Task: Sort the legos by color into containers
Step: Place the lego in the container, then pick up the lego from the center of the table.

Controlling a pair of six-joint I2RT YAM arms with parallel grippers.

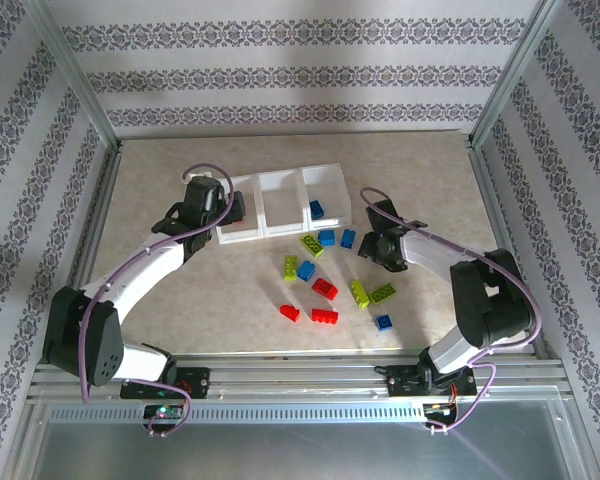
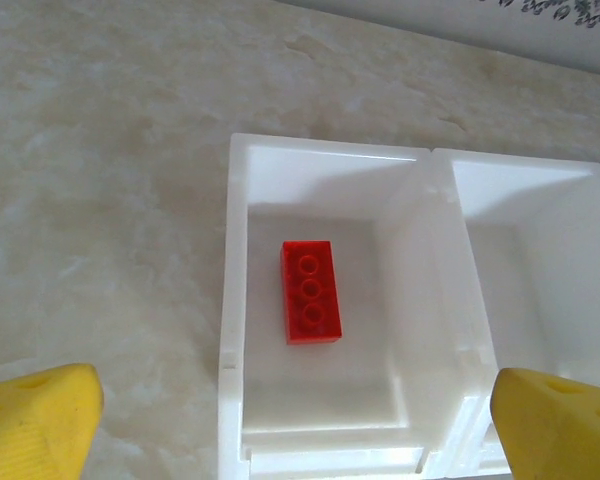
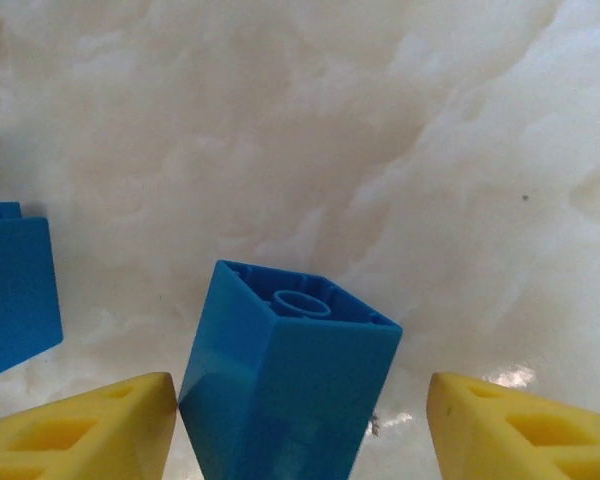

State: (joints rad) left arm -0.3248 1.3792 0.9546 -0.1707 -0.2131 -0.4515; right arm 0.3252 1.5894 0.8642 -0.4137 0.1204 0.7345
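Left claw (image 2: 298, 418): held wide open, empty, over left bin (image 2: 232, 300).
Red brick (image 2: 310, 291): contained in that bin.
Right claw (image 3: 300, 425): partly open; blue brick (image 3: 280, 390) straddled, ungripped.

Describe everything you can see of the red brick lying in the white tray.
The red brick is a small glossy plastic rectangle with three round rings in a row on its upward face. It lies flat and slightly askew on the floor of the end compartment of the white tray, alone, clear of every wall. Nothing touches it but that floor.
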